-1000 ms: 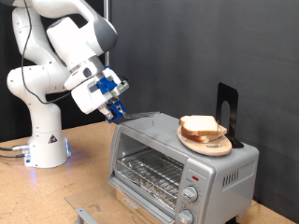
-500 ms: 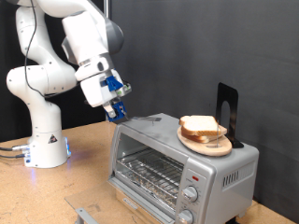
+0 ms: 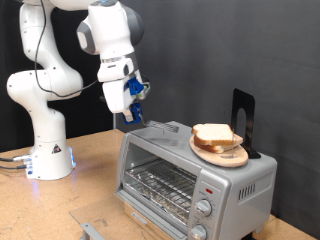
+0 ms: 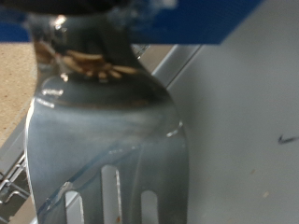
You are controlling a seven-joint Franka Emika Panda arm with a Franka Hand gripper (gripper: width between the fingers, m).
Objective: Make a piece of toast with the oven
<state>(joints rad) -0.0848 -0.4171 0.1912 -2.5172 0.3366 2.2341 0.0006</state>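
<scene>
Two stacked slices of toast lie on a round wooden plate on top of the silver oven, towards the exterior view's right. The oven door is open and its wire rack shows through the opening. My gripper hangs over the oven's upper left corner, well left of the toast. It is shut on the handle of a slotted metal spatula. The spatula's blade reaches out low over the oven's top. In the wrist view the blade fills the picture, with the grey oven top beside it.
A black upright stand is behind the plate on the oven. Two knobs sit at the oven's front right. The arm's white base stands on the wooden table at the exterior view's left. The open oven door's handle shows at the front.
The arm has swung upright and its hand has turned and risen a little towards the right. The gripper still holds the spatula over the oven's left corner. The toast and plate have not moved.
</scene>
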